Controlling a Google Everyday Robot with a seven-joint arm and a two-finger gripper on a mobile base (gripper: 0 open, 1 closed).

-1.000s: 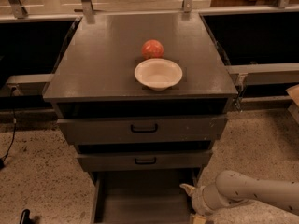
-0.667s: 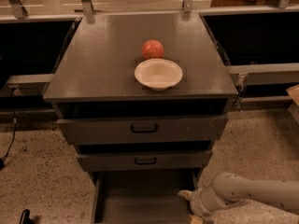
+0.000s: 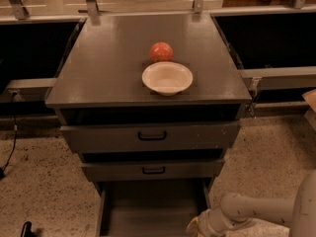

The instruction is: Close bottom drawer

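At the far left, a thin black cable (image 3: 12,144) is trailing down onto the speckled beige floor (image 3: 44,191). In the middle, a dark grey metal cabinet (image 3: 108,63) is standing with a round red fruit (image 3: 161,52) sitting on its flat top. A shallow white bowl (image 3: 167,77) is resting just in front of the fruit, touching it or nearly so. Below the top, the wide grey upper drawer (image 3: 98,138) and the narrower grey middle drawer (image 3: 108,172) are each showing a black loop handle and a dark gap above the front. Lowest of all, the narrow grey bottom drawer (image 3: 148,206) is standing pulled far out toward the camera, with its plain grey inside lying open and its front running off the lower edge. To its right, the pale robot gripper (image 3: 196,226) is hovering low beside the drawer's right front corner. Whether it is open or closed cannot be told. The light grey robot arm (image 3: 261,211) is reaching in from the lower right.
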